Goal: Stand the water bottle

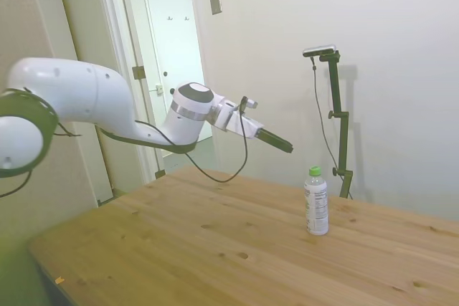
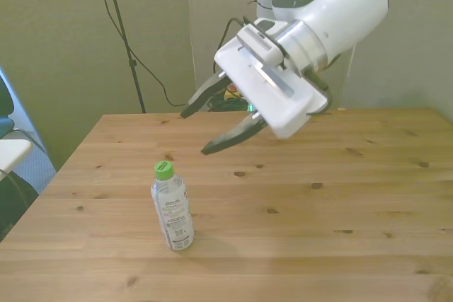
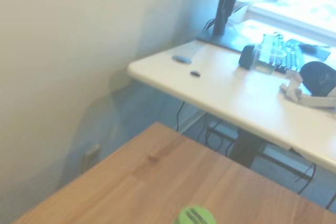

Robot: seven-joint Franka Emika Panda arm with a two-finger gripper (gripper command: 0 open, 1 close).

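The water bottle [image 2: 172, 206] stands upright on the wooden table [image 2: 340, 196], green cap [image 3: 195, 216] on top, its long axis vertical. It lies below and ahead of the gripper [image 2: 204, 131], well apart from it. The gripper's 2 fingers are spread wide and hold nothing. Judged from this, the task appears complete.

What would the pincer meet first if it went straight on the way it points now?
Probably nothing soon: the open pincer aims above the upright water bottle, passing over its green cap. Depth is unclear.
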